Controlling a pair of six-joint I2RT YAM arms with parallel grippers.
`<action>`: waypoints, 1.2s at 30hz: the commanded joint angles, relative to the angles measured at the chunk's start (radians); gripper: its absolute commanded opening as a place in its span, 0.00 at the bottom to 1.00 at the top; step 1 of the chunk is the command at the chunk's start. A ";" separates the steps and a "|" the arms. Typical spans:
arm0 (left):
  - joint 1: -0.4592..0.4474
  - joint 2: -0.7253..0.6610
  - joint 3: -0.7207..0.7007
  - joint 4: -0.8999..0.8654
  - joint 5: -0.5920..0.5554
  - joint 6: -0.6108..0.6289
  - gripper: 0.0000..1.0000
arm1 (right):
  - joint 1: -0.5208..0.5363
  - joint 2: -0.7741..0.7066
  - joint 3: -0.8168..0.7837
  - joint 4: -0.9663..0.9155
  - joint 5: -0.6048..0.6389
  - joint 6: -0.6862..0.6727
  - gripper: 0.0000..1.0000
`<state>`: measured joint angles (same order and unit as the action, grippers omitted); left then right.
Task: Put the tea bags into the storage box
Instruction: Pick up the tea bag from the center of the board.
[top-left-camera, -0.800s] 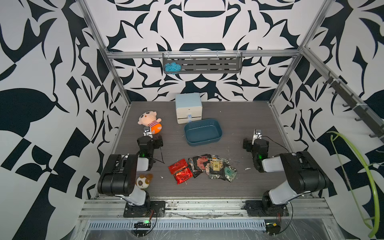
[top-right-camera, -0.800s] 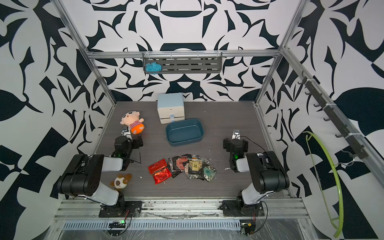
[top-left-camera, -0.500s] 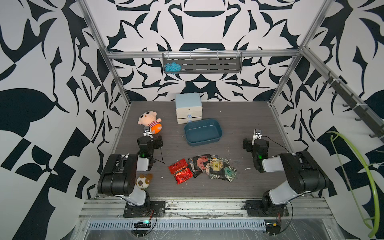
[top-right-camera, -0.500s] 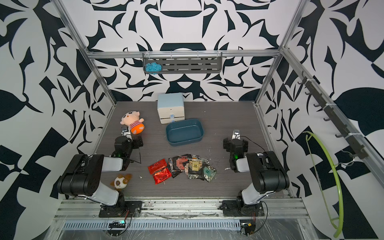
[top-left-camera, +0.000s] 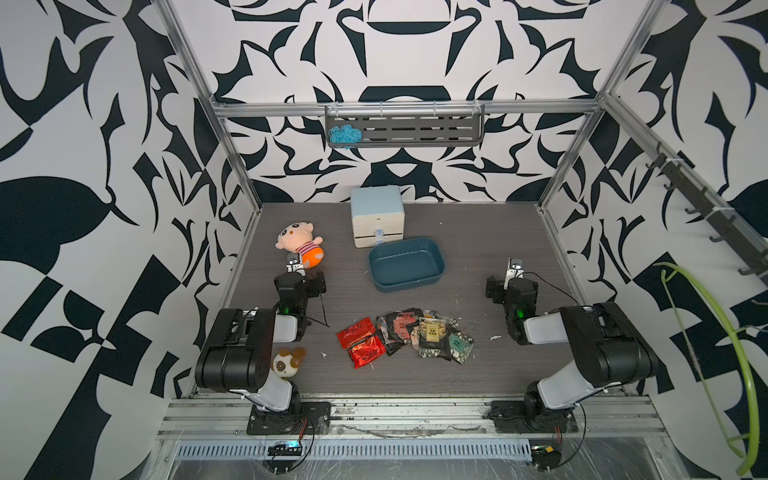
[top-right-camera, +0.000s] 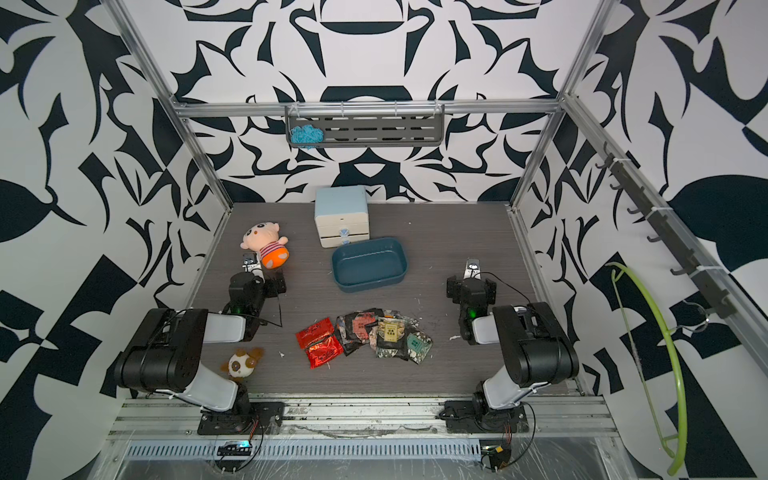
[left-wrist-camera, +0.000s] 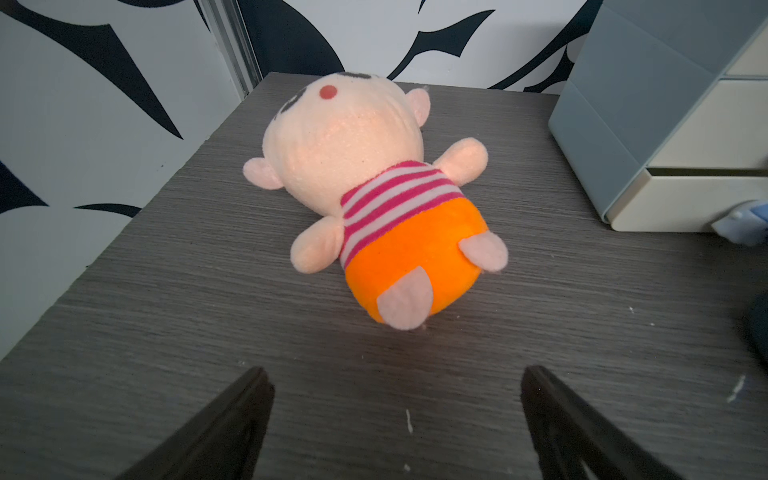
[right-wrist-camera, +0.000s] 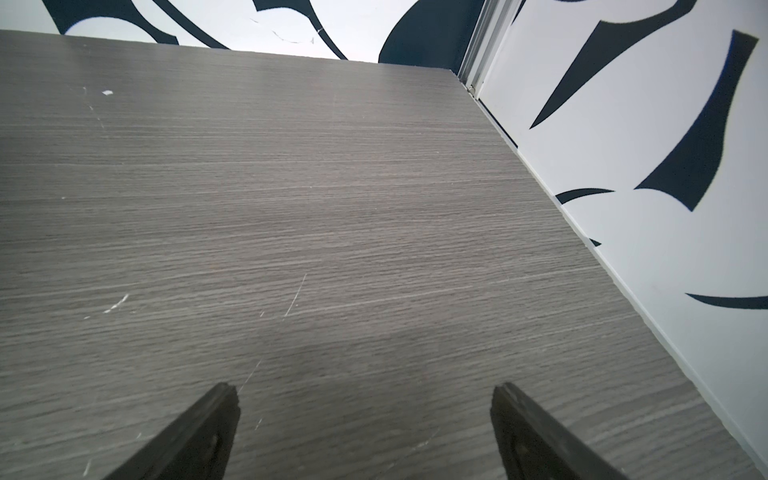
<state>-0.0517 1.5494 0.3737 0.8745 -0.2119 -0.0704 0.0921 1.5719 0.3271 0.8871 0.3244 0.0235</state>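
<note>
In the lower centre of both top views, the tea bags (top-left-camera: 405, 337) lie flat on the grey tabletop (top-left-camera: 478, 249) as an overlapping spread. Its long axis runs left to right across the frame, with red foil sachets (top-right-camera: 319, 344) at the left end and dark patterned ones (top-right-camera: 399, 337) at the right. The teal storage box (top-left-camera: 409, 285) sits just above them in the frame, apart from the pile, empty, its long side also running roughly left to right.

The left gripper (left-wrist-camera: 395, 382) has its jaws spread wide with nothing between them. It faces the plush doll (left-wrist-camera: 374, 195), with the drawer cabinet (left-wrist-camera: 648, 124) at the right edge of that view. The right gripper (right-wrist-camera: 361, 395) is likewise spread wide and empty, over bare tabletop near the right wall.

Neither wrist view shows a sachet. Both grippers point toward the top of the frame, so the pile lies behind and inward of each. The spread sits between the two arms, with neither clearly nearer. The red end likely suits the left arm and the patterned end the right, and either arm would first have to swing back toward the lower centre.
</note>
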 joint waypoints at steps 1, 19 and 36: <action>0.004 -0.007 -0.004 0.021 0.011 0.007 1.00 | -0.005 -0.024 0.016 0.032 0.006 0.010 1.00; -0.007 -0.808 0.160 -1.023 -0.196 -0.654 1.00 | 0.000 -0.771 0.090 -0.919 0.042 0.504 1.00; -0.008 -1.172 0.164 -1.333 0.533 -0.827 0.86 | -0.001 -0.910 0.432 -1.487 -0.568 0.475 0.99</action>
<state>-0.0582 0.3710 0.4927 -0.3794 0.1226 -0.8684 0.0929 0.6292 0.6609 -0.4728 -0.0463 0.5423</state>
